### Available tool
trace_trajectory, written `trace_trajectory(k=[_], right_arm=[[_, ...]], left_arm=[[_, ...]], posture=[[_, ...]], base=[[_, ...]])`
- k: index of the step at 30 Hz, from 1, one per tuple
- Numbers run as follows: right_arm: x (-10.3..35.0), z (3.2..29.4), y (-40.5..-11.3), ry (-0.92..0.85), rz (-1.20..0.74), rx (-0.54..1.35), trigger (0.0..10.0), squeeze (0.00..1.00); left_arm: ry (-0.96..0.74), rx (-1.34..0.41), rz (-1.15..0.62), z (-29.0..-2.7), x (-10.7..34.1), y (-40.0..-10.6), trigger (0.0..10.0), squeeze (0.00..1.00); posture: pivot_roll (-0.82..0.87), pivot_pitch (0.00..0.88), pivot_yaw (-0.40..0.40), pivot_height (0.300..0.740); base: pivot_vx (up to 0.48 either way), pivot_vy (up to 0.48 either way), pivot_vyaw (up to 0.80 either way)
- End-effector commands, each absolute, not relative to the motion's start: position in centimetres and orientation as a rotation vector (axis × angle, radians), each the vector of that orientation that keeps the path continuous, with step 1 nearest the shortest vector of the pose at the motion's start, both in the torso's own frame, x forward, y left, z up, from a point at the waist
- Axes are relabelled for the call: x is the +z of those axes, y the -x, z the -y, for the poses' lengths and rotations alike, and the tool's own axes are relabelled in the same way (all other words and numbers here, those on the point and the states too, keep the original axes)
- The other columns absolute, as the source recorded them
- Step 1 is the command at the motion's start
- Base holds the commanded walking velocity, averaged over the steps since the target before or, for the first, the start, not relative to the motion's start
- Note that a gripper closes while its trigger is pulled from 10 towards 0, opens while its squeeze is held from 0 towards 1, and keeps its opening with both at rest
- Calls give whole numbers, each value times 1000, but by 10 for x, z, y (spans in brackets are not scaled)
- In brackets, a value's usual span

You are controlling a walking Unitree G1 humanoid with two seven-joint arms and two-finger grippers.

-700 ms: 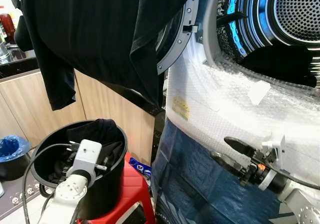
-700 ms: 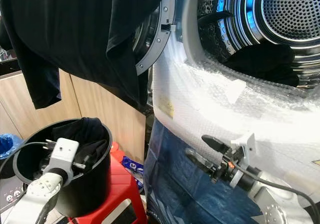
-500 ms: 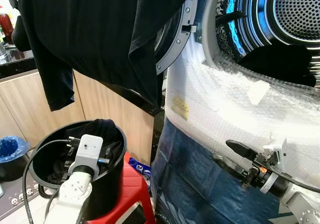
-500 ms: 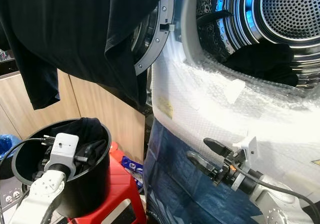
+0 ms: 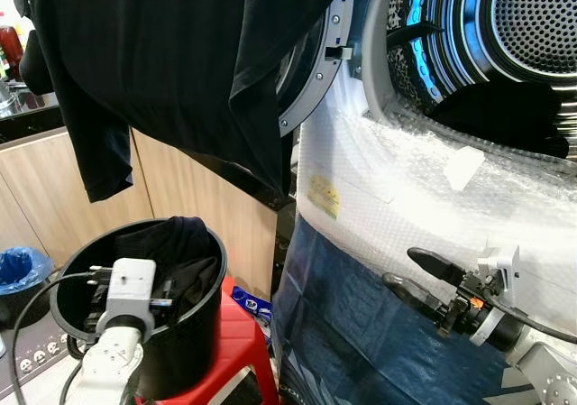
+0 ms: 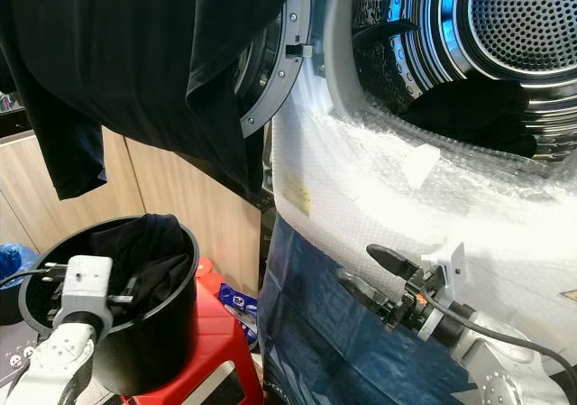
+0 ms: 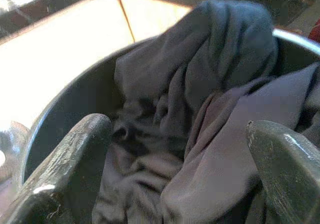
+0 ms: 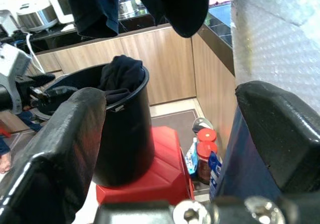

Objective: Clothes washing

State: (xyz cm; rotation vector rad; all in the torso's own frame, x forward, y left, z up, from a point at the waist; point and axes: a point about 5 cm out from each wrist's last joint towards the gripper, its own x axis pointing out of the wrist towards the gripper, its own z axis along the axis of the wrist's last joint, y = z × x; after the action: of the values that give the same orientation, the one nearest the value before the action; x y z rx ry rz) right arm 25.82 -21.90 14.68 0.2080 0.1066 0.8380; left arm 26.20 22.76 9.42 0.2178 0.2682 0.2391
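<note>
Clothes fill the bucket beneath the spread left end effector.

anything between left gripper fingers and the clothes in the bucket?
Nothing. In the left wrist view the left gripper hangs open just above the dark clothes in the black bucket, with no other object between.

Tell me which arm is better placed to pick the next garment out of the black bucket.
The left. Its end effector is open inside the black bucket, right over the dark clothes. The right end effector hangs open by the bubble-wrapped washer front, away from the bucket.
</note>
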Motion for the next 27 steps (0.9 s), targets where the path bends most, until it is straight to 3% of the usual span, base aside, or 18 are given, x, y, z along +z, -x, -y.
trace_trajectory(k=[1, 14, 27], right_arm=[[157, 221, -256, -187, -77, 856, 10000, 0], [157, 223, -238, -201, -85, 842, 10000, 0], [161, 231, -218, -209, -116, 811, 10000, 0]], left_arm=[[-202, 227, -282, -229, 92, -265, 10000, 0], [-260, 30, -310, -226, 93, -283, 10000, 0], [-209, 66, -380, -248, 84, -266, 10000, 0]], posture=[[29, 0, -54, 740], [-18, 44, -20, 740], [-48, 118, -20, 740]], base=[[0, 0, 0], [0, 0, 0], [0, 0, 0]])
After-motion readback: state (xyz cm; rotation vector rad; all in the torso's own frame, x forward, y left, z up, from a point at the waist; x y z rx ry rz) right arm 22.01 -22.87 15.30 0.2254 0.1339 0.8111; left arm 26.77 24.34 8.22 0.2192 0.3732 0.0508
